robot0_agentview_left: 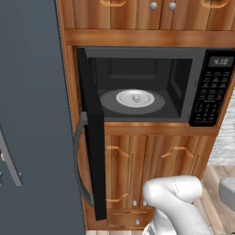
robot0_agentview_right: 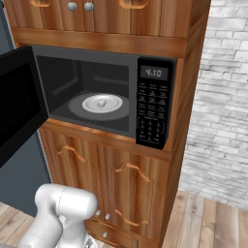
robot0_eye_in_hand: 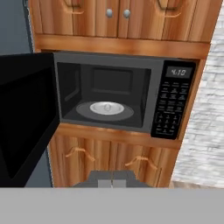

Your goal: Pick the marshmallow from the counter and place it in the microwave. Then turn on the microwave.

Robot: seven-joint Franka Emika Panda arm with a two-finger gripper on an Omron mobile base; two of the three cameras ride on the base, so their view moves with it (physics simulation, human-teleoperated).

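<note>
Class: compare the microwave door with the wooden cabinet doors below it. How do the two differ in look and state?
The microwave door is black and swung wide open; the wooden cabinet doors are brown and closed. The microwave door carries a long grey vertical handle; the cabinet doors have small round grey knobs. Both belong to the same tall wooden unit.

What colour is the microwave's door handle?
Grey, a curved vertical bar on the open door's edge, best seen in the left base view.
</note>
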